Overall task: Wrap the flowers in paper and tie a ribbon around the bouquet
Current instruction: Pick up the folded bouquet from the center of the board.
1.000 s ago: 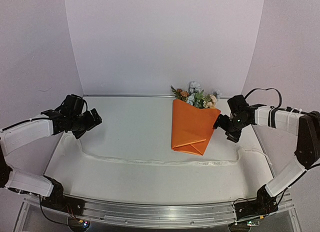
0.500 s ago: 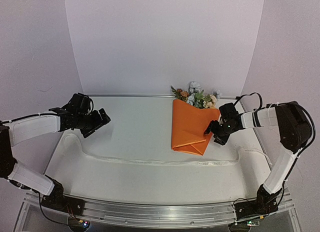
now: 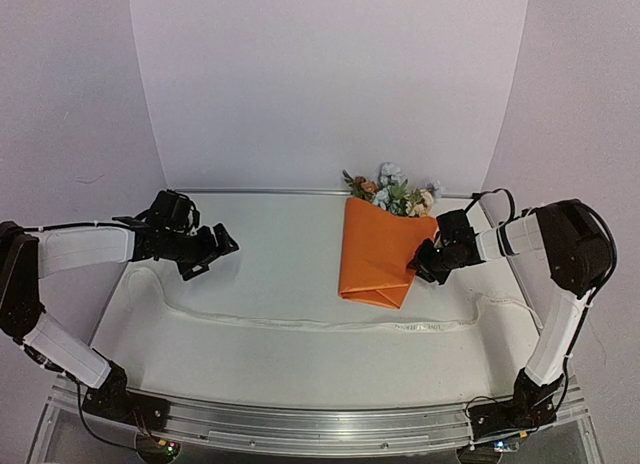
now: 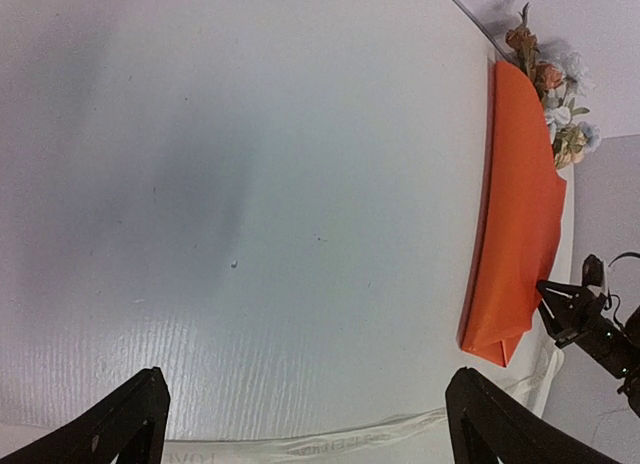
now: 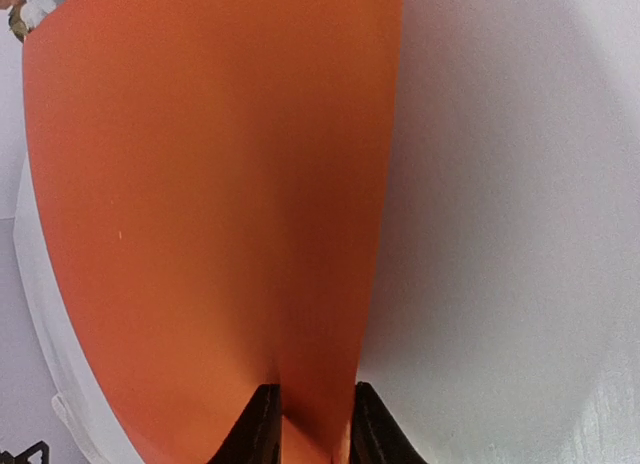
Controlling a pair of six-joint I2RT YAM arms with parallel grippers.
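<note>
The bouquet lies flat at the back right: an orange paper [image 3: 378,252] cone with the flowers [image 3: 395,195] sticking out of its far end. My right gripper [image 3: 422,262] reaches in from the right, shut on the paper's right edge. The right wrist view shows orange paper [image 5: 200,184] filling the narrow gap in the gripper [image 5: 310,416]. My left gripper [image 3: 210,252] hovers open over bare table at the left, far from the cone [image 4: 520,234]. The cream ribbon [image 3: 330,324] runs across the table in front of the bouquet.
A white backdrop wall [image 3: 330,84] rises behind the table. The ribbon's ends curl up at the left [image 3: 140,279] and right [image 3: 510,304] sides. The metal rail [image 3: 320,424] with both arm bases runs along the near edge.
The right gripper moved left to the cone's edge and its jaws closed onto the paper, nudging the cone's bottom left. The left gripper moved right, staying open.
</note>
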